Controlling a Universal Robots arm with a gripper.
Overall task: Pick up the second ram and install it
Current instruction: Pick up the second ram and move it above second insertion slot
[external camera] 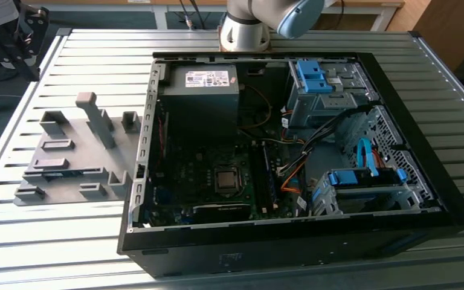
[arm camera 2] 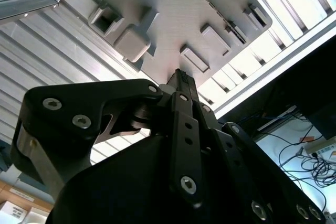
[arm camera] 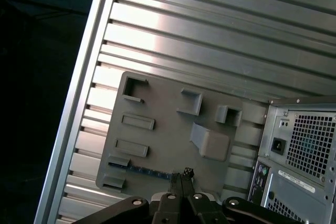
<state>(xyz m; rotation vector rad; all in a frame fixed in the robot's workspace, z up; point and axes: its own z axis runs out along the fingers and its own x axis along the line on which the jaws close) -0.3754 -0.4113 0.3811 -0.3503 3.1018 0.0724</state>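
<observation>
The gripper (arm camera: 182, 173) hangs over the grey fixture plate (arm camera: 168, 129), its jaws drawn together with nothing between them. The second ram (arm camera: 147, 171) lies on that plate, along one edge. The open computer case (external camera: 296, 151) stands just beside the plate.

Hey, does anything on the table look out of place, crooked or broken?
Nothing stands out. The open computer case sits flat on the table, the grey fixture plate lies beside it, and the second ram sits straight in the plate near the gripper.
</observation>
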